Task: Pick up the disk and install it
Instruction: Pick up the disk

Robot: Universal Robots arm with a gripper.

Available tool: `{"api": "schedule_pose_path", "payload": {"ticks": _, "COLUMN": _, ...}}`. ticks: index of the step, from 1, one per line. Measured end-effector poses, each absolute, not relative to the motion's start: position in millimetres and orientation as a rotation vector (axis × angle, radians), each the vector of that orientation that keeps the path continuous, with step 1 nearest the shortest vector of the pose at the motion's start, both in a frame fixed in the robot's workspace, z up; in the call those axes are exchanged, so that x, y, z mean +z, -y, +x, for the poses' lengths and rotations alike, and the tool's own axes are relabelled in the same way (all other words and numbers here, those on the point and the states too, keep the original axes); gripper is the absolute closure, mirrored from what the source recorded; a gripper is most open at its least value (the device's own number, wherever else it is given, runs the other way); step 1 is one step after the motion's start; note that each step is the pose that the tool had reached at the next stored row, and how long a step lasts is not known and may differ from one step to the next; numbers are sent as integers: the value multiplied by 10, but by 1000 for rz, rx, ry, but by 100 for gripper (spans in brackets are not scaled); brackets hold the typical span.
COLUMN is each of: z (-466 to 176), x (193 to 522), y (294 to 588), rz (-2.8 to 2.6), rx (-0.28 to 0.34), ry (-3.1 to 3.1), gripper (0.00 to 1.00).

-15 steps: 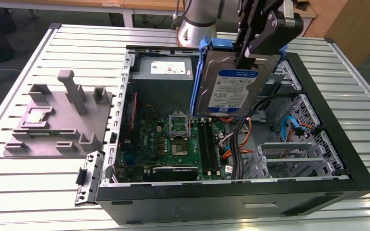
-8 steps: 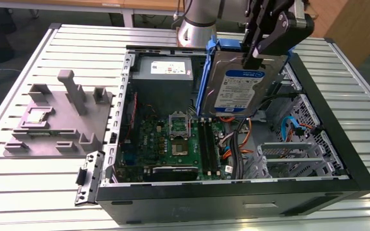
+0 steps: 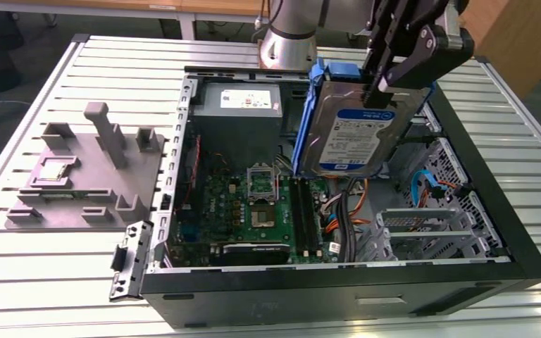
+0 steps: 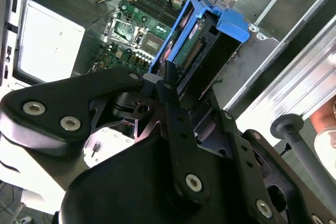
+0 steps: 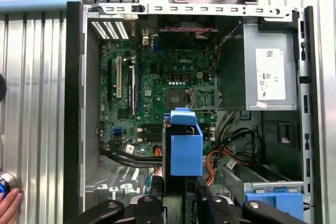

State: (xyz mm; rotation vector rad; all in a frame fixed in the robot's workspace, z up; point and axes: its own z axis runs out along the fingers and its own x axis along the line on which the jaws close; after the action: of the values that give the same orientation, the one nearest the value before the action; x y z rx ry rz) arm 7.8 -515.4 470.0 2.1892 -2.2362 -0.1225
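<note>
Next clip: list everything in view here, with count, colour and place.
disk: one, silver in a blue bracket, held over the open case.
computer case: one, black, open, on the table.
motherboard: one, green, on the case floor.
power-supply box: one, grey with white label, inside the case's far corner.
drive cage: one, silver, inside the case at the exterior view's right.
cables: several, orange, black, blue, below the disk.
fixture: one, grey, on the table at the exterior view's left.
table: one, silver slats, under the case.
person's hand: one, at the table's edge outside the case.
arm: one, silver-grey, behind the case.
gripper: one, black, shut on the disk.
</note>
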Motion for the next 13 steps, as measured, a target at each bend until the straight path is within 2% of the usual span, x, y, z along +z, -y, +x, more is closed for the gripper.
{"api": "schedule_pose_path", "payload": {"ticks": 13, "z": 92, "x": 4699, "y": 5408, "rz": 2189, "rx": -123, "ry": 2237, "gripper": 65}}
